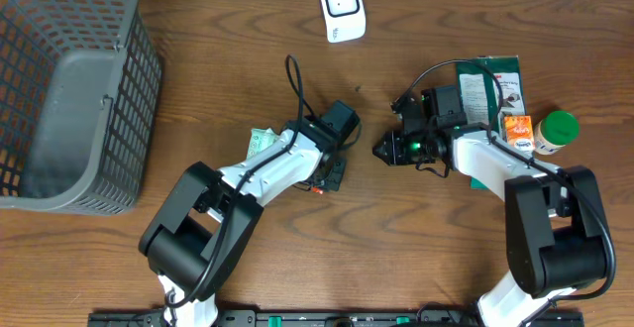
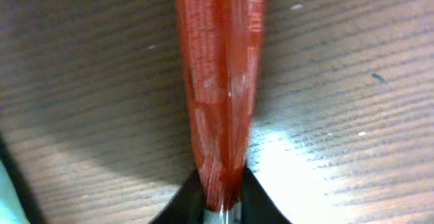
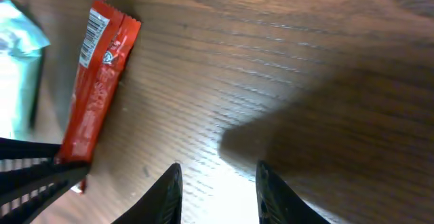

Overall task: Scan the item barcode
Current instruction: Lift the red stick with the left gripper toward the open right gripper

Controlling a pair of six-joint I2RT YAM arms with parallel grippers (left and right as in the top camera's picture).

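A: Left gripper (image 2: 220, 198)?
B: Clamped on one end of the red packet (image 2: 220, 81), low over the table (image 2: 352, 115), arm stretched toward the middle.
A: Right gripper (image 3: 218, 176)?
B: Parted, empty, hovering near the packet, pointing left at it.
A: Any writing?
B: Barcode (image 3: 93, 30) on the packet's free end; white print too blurred to read.
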